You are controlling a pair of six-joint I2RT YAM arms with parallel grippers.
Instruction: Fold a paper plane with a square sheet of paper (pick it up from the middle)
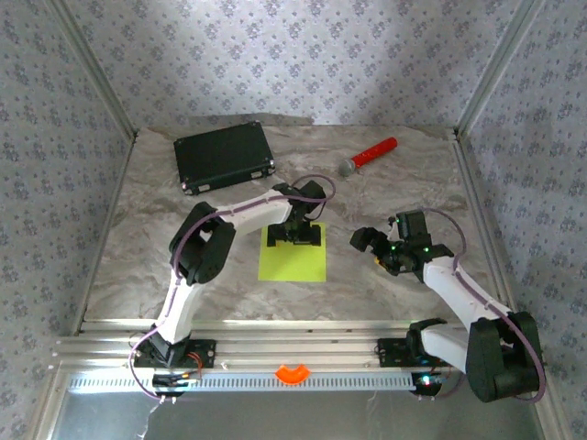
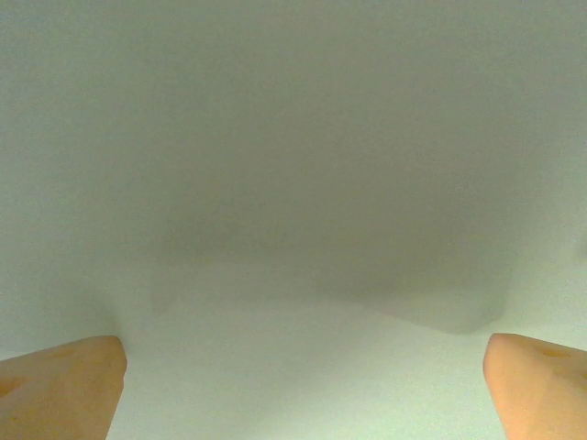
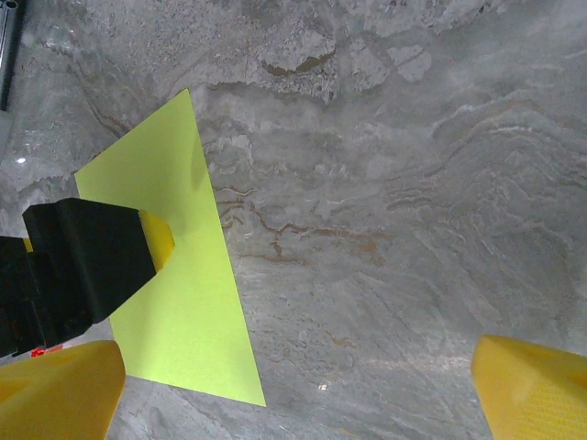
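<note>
The square sheet of paper [image 1: 293, 264] lies flat under my wide-open, empty left hand [image 1: 295, 236], so pinching could skid or crumple it.

Pale floral walls [image 1: 293, 55], apparently wallpapered, enclose a grey marbled table [image 1: 431, 183]

The left pincer [image 1: 295, 238] hides the far edge of the square sheet of paper [image 1: 292, 264]. From the left wrist, the surface is a pale blur, with the fingertips [image 2: 64, 390] cropped below.
</note>
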